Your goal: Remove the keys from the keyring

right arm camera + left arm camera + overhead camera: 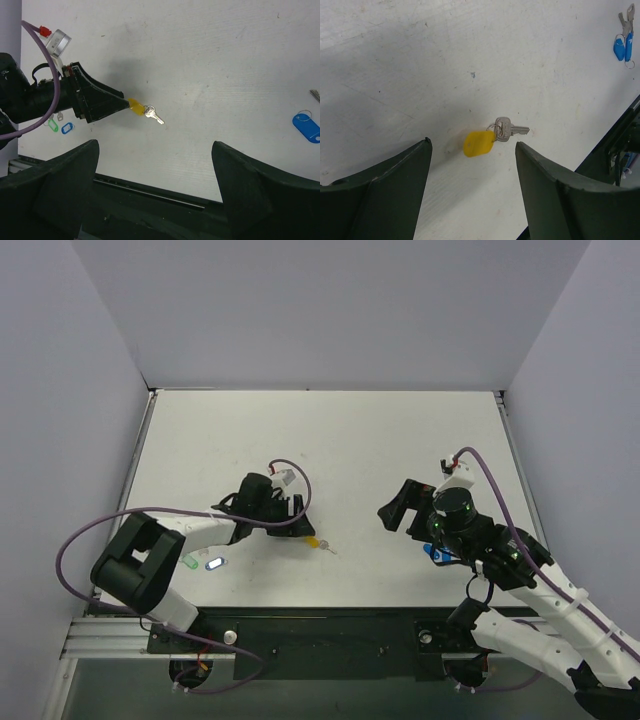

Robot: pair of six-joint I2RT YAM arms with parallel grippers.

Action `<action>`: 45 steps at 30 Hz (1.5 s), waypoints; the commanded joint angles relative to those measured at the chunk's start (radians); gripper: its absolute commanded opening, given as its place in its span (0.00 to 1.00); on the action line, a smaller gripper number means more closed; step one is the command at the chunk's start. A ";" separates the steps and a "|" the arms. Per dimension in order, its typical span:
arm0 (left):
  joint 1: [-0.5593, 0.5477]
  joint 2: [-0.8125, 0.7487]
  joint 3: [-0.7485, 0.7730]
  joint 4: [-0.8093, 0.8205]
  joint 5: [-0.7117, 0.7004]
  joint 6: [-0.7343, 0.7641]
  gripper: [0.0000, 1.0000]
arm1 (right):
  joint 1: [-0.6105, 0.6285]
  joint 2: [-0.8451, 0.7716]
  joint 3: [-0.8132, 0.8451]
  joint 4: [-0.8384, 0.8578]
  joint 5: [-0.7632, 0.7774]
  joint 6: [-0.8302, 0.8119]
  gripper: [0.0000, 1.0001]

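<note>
Left wrist, left tool (472,143) spread, near keyring (480,144)

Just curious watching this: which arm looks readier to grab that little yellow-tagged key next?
Left. The left end effector, open, hangs right at the yellow tag and key, which lie between its fingers; the right end effector, also open, is well away.
</note>
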 commanded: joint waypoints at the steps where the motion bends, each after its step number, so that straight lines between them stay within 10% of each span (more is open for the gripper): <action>1: -0.004 0.045 0.047 0.082 0.066 0.019 0.77 | -0.003 -0.012 0.005 0.013 0.004 -0.021 0.89; 45: -0.104 0.112 0.057 0.052 0.046 0.040 0.46 | -0.003 -0.019 -0.001 0.013 0.001 -0.023 0.89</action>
